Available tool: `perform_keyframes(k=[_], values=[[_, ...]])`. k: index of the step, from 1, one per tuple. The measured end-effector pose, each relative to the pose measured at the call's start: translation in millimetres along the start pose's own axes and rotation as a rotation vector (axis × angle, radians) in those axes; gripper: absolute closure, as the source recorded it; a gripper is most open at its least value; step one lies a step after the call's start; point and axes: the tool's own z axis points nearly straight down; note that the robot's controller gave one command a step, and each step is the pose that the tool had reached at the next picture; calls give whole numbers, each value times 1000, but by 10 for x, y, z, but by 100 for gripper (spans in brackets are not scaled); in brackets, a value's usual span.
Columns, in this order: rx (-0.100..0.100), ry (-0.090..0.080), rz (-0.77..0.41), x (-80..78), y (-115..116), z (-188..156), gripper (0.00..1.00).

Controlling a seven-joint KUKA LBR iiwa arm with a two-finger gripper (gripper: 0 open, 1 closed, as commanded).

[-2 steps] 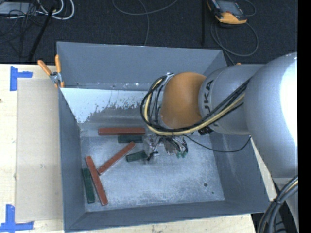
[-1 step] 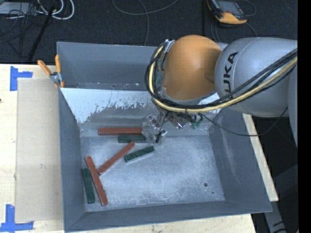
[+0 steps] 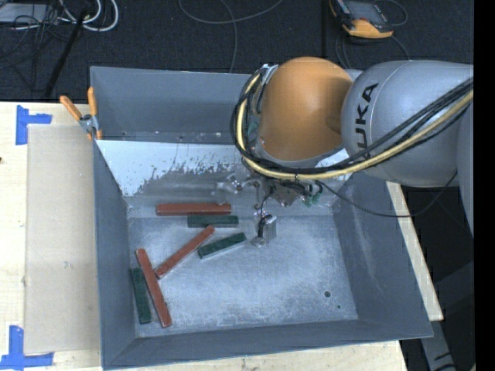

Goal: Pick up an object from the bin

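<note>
The two-finger gripper (image 3: 264, 229) is hanging low in the grey metal bin (image 3: 112, 246), just beside the right end of a short dark green flat stick (image 3: 222, 245) that is lying near the middle of the floor. Whether the gripper is spread or pressed together cannot be told. A long red-brown flat stick (image 3: 184, 256) is lying slantwise just left of that green one, while a second dark green stick (image 3: 213, 221) and a second red-brown stick (image 3: 193, 208) are lying just behind it. To do this step well, the gripper should probably be straddling the short green stick across its narrow width, a little in from the end. It should also be descending squarely, so that it is neither nudging the neighbours nor skidding the stick along the floor.
</note>
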Motion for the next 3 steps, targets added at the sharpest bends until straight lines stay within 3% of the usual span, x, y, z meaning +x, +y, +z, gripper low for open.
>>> perform_keyframes(k=[1,2,3], values=[[-5,5,-189,-70,612,542,0],[-3,3,-351,-375,599,1143,0],[-2,1,-348,-382,590,1122,100]])
